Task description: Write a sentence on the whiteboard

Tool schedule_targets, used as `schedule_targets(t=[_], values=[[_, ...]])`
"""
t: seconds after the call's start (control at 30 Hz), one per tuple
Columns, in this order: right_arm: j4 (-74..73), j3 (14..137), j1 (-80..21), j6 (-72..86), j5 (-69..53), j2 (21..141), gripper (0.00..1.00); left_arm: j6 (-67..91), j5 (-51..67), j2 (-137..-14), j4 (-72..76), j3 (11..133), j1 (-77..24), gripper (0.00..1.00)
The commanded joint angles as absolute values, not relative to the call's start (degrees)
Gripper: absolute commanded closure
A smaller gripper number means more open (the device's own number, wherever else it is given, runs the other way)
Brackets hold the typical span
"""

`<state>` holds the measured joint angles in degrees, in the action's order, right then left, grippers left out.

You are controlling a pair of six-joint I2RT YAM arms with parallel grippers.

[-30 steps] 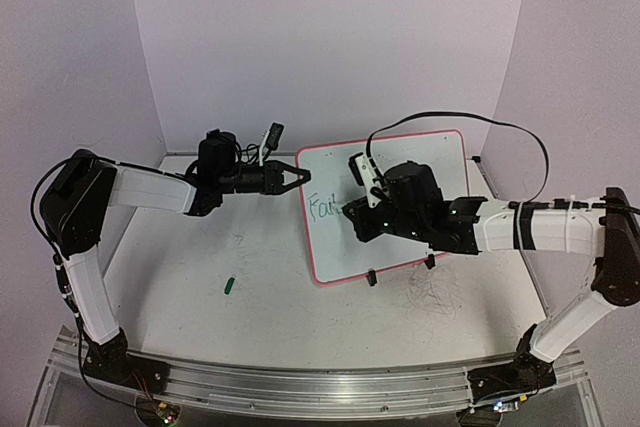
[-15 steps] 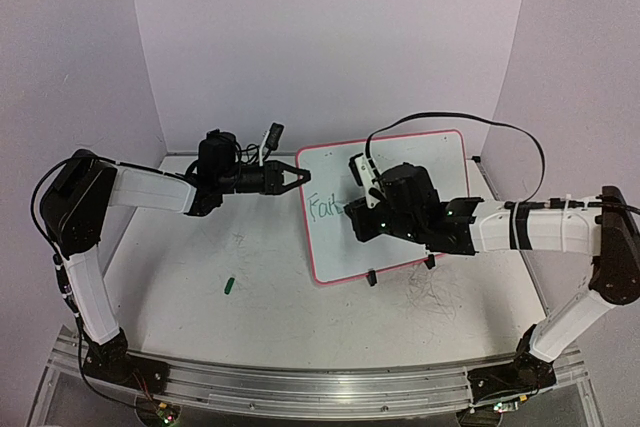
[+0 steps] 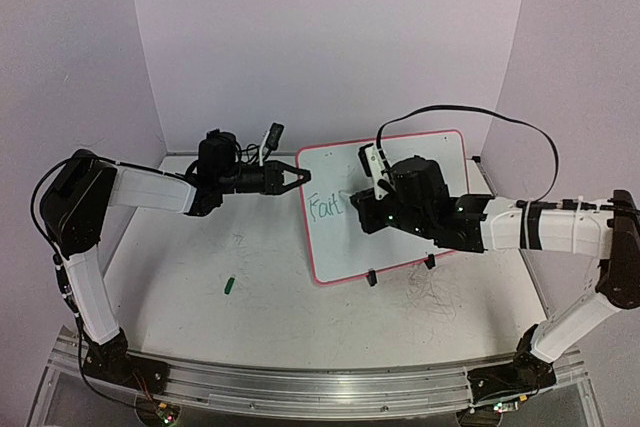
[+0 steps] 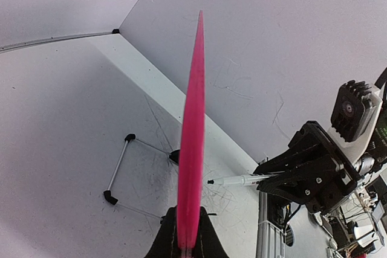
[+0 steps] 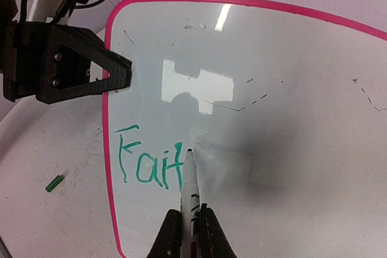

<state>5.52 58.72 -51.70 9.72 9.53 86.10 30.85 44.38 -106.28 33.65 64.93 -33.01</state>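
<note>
While the left gripper (image 3: 302, 177) clamps shut on the left edge of the whiteboard (image 3: 420, 157), the board stands propped on the tabletop (image 3: 260, 267) between the two arms. The right gripper (image 5: 188, 229) pinches a marker (image 5: 191, 182), its tip at the board just right of the green sentence (image 5: 150, 162), which reads "Fait". A green cap (image 3: 229, 285) lies well to the left.
</note>
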Motion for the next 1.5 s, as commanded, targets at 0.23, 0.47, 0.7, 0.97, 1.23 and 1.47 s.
schedule_targets(t=[0.23, 0.47, 0.7, 0.97, 1.23, 1.47], values=[[7.82, 62.31, -51.42, 9.18, 12.08, 88.32, 1.00, 30.30, 44.38, -105.87, 32.66, 66.58, -33.84, 1.00], [7.58, 61.96, -51.42, 9.40, 14.76, 89.01, 1.00, 30.23, 44.48, -105.98, 32.68, 66.79, -33.84, 1.00], [6.14, 60.39, -51.42, 9.89, 13.89, 88.64, 1.00, 30.06, 44.48, -105.97, 32.62, 66.71, -33.84, 1.00], [4.70, 57.42, -51.42, 10.72, 13.22, 87.30, 1.00, 29.88, 44.49, -106.08, 32.64, 66.63, -33.85, 1.00], [3.99, 55.68, -51.42, 11.98, 12.71, 86.07, 1.00, 29.88, 44.58, -106.03, 32.64, 66.59, -33.84, 1.00], [3.80, 53.90, -51.50, 12.79, 11.45, 85.34, 1.00, 29.86, 44.56, -106.04, 32.67, 66.62, -33.93, 1.00]])
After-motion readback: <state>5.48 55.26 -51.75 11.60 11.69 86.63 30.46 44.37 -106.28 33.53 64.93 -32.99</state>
